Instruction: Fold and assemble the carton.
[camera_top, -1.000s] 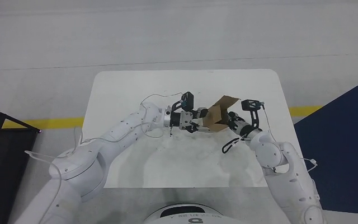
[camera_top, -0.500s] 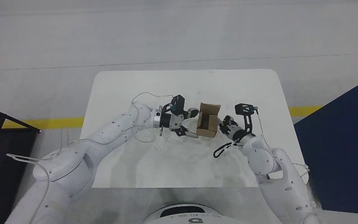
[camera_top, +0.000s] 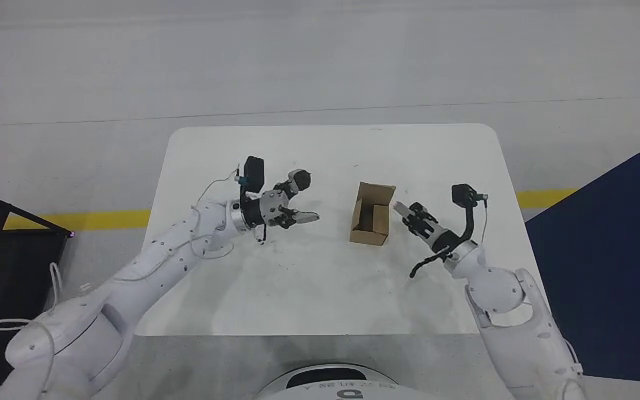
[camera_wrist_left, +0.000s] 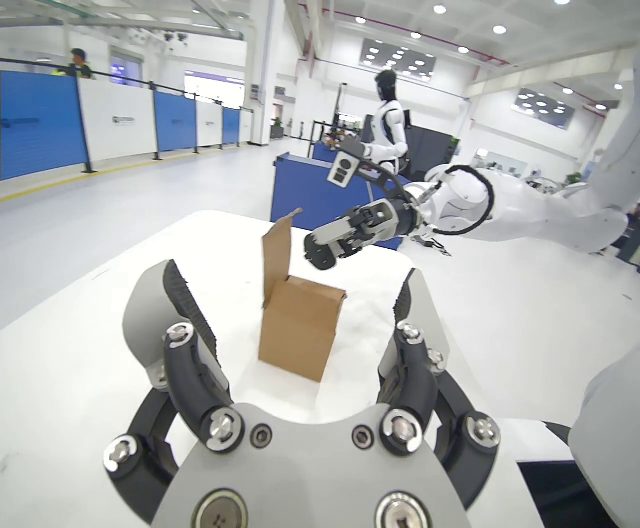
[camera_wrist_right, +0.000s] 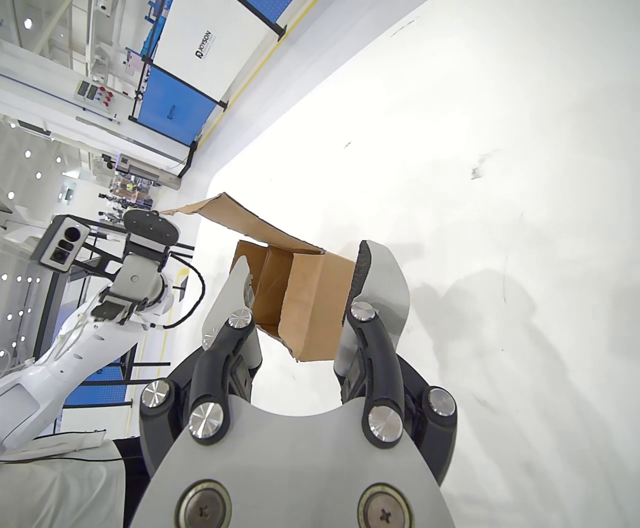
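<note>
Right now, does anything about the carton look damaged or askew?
The carton stands upright on the table, but one top flap sticks up unfolded, and the wall edge nearest the right claw looks ragged, as if torn. Nothing else stands out.

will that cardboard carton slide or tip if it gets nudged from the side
Likely tips or skids easily: the carton stands upright, taller than its base, and looks empty inside, so probably light. Its thin cardboard walls and upright flap would probably flex under a squeeze.
</note>
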